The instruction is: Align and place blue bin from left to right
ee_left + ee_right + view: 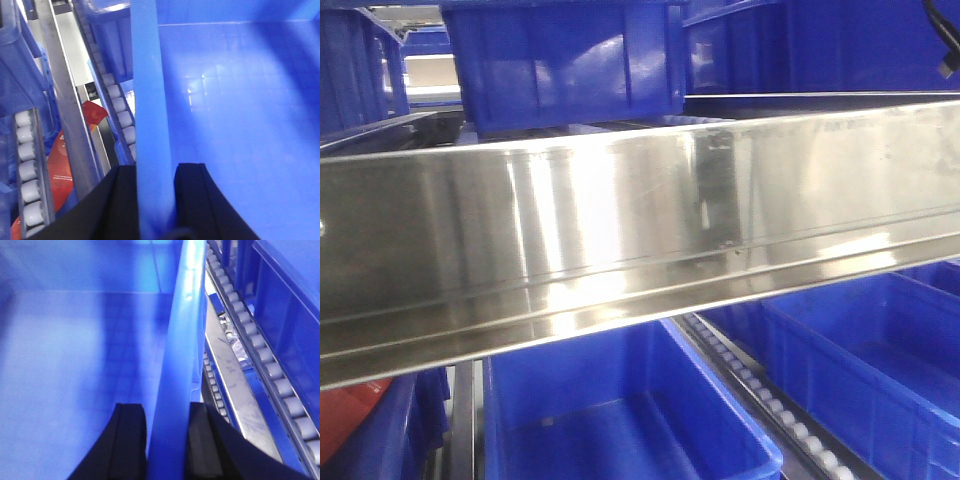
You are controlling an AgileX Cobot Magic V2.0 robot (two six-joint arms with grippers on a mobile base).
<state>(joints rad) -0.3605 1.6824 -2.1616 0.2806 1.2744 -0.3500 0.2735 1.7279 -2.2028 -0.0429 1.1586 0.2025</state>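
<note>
In the left wrist view the blue bin (235, 125) fills the right side, empty inside. My left gripper (155, 171) is shut on its left wall (147, 90), one black finger outside and one inside. In the right wrist view the same kind of empty blue bin (75, 355) fills the left side. There my right gripper (167, 411) is shut on the right wall (182, 335), straddling the rim. Neither gripper shows in the front view, and I cannot tell which bin there is the held one.
A shiny steel beam (620, 230) crosses the front view. Blue bins stand above it (560, 60) and below it (620, 420), (880, 360). Roller tracks (120, 110), (260, 350) run beside the held walls. A red object (60, 165) lies lower left. Another bin (290, 300) stands right.
</note>
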